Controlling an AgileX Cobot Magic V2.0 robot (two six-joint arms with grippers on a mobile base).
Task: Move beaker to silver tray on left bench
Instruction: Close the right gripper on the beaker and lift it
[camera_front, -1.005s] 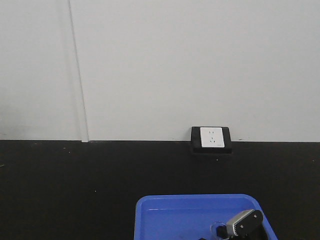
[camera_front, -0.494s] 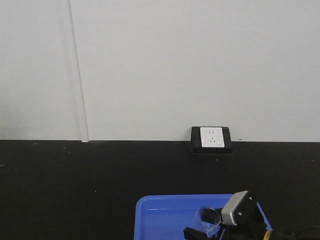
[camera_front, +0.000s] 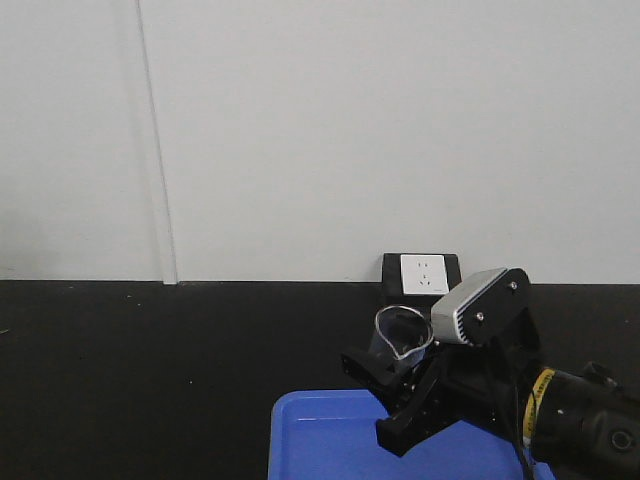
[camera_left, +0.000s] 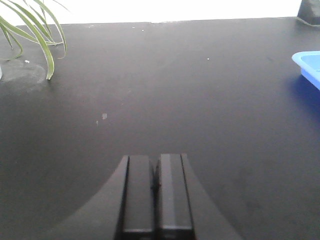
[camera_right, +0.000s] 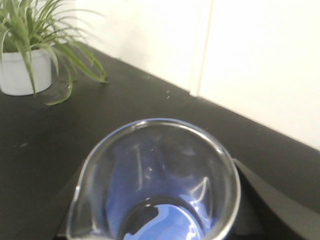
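Note:
The beaker (camera_front: 402, 335), small, clear and empty, hangs tilted above the blue tray (camera_front: 320, 440), with my right gripper (camera_front: 385, 390) shut on its lower part. The right wrist view looks down into the beaker (camera_right: 155, 180); blue shows through its base, and a dark finger (camera_right: 262, 200) sits against each side of it. My left gripper (camera_left: 156, 165) is shut on nothing, low over the bare black worktop (camera_left: 165, 100). The silver tray and the left bench are out of view.
A socket box (camera_front: 422, 275) stands against the white wall behind the beaker. A corner of the blue tray (camera_left: 309, 62) shows at the right of the left wrist view. A potted plant (camera_right: 25, 70) stands far left on the worktop.
My right gripper has risen out of the blue tray with the beaker, up and slightly left, to about the height of the socket box.

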